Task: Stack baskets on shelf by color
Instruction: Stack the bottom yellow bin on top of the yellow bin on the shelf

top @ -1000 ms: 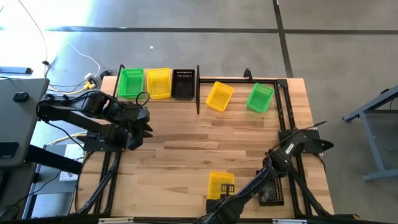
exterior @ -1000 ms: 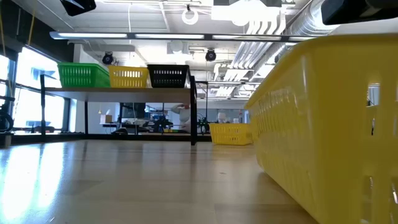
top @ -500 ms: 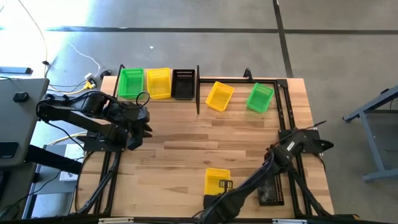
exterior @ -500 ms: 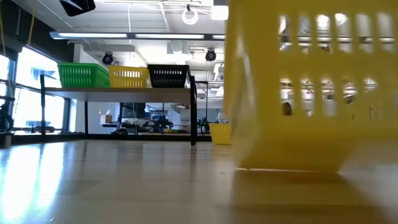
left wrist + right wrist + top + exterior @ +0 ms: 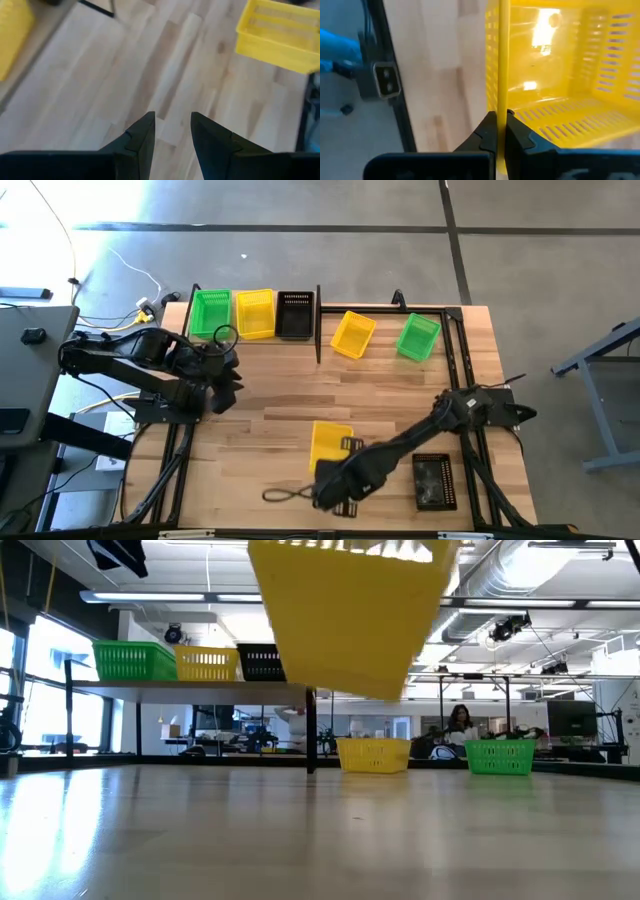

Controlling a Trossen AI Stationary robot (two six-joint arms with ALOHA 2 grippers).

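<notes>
Bare wood runs across the middle of the bench (image 5: pixel 290 395), open for a pincer to pass. At the far edge the shelf (image 5: pixel 255 337) is filled by a green, a yellow and a black basket; its black upright (image 5: pixel 318 330) walls it off from the loose yellow basket (image 5: pixel 353 334) and green basket (image 5: pixel 417 337).

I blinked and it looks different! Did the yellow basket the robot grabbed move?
Yes. The yellow basket, pinched at its rim by the right gripper, has gone up off the table and away from the table's near edge, toward the shelf.
</notes>
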